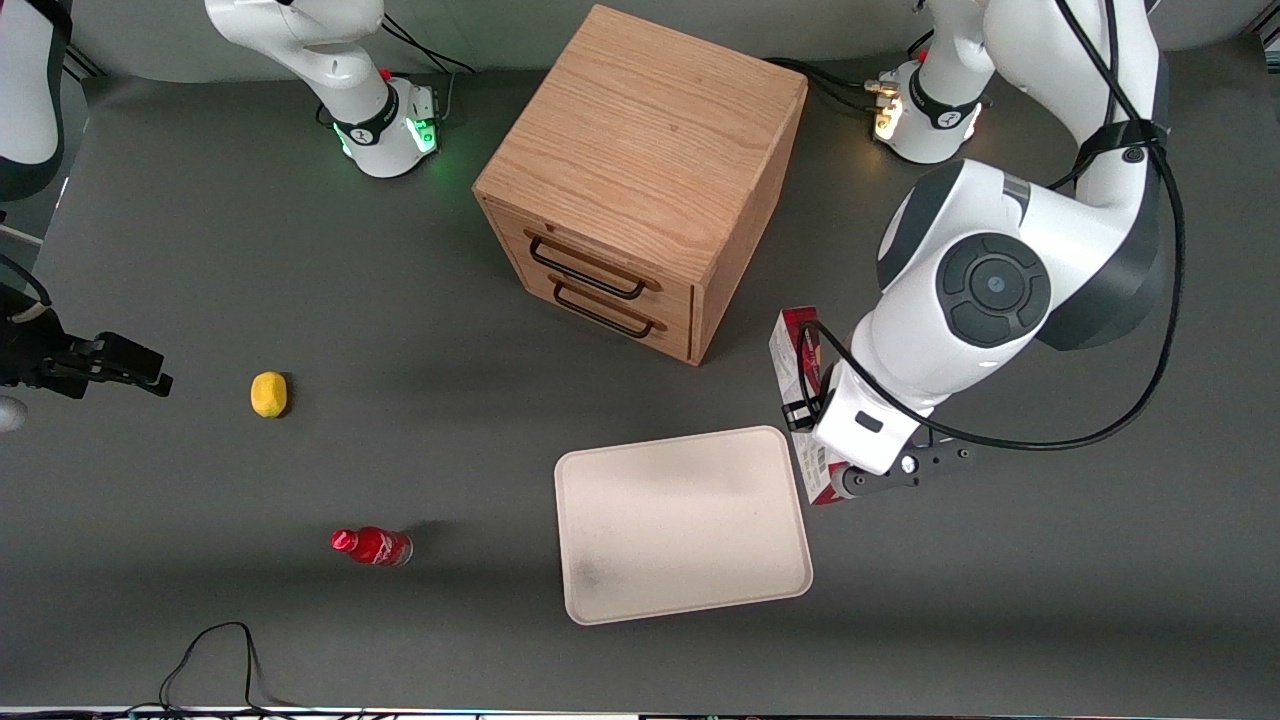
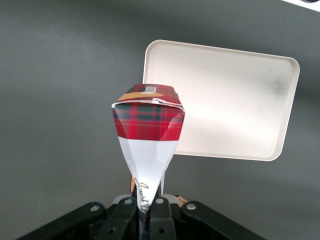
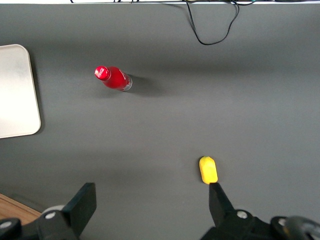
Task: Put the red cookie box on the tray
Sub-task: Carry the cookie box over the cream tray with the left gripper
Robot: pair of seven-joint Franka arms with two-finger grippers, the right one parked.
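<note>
- Front view shows the red cookie box (image 1: 797, 372) held in the air by the left arm's gripper (image 1: 850, 478), just off the tray's short edge that faces the working arm's end of the table.
- Seen from there, the box lies at about one to two o'clock from the tray (image 1: 683, 522). Its long side runs roughly along that edge, with the barcode end nearest the camera, and its near end is just beside the tray's edge.
- Left wrist view has the gripper (image 2: 143, 211) clamped on the box (image 2: 148, 134); the fingers (image 2: 159, 216) pinch the white printed middle so hard that the cardboard narrows to a wedge between them.
- Past the pinch the box widens into a red tartan band and ends in a slightly open flap.
- In that same view the tray (image 2: 235, 100) lies flat on the dark table under the box's tip, with a faint grey smudge near one corner.
- A wooden drawer cabinet (image 1: 640, 180) with two black handles stands at roughly twelve o'clock from the tray, farther from the front camera.
- A small red bottle (image 1: 372, 546) lies at about nine o'clock from the tray, toward the parked arm's end of the table.
- A yellow lemon (image 1: 268, 394) sits at about eleven o'clock from the bottle, well apart from it.
</note>
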